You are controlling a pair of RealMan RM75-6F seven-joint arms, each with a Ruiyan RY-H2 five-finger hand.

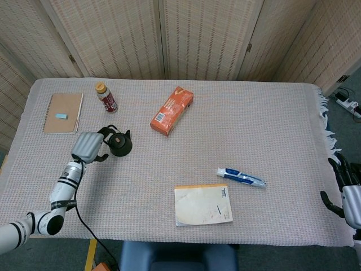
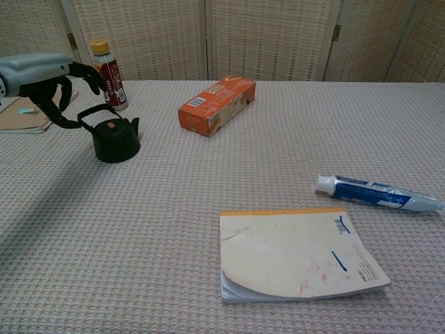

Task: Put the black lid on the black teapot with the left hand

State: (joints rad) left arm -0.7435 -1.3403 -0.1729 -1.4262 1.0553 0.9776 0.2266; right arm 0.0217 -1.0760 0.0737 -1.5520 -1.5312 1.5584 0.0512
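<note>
The black teapot [image 1: 120, 145] [image 2: 115, 141] stands on the left part of the table. Its black lid [image 2: 111, 127], with a small brown knob, sits on top of it under the raised handle. My left hand [image 1: 87, 147] [image 2: 50, 83] hovers just left of the teapot and a little above it, fingers spread and curved, holding nothing. The right hand [image 1: 345, 189] shows only at the table's far right edge, fingers apart and empty.
A red sauce bottle [image 1: 105, 97] [image 2: 108, 64] and a brown notebook [image 1: 63, 113] lie behind the teapot. An orange box [image 1: 171, 110] [image 2: 215, 104] sits mid-table at the back. A toothpaste tube [image 1: 241, 176] [image 2: 379, 195] and a notepad [image 1: 203, 204] [image 2: 299, 254] lie nearer the front.
</note>
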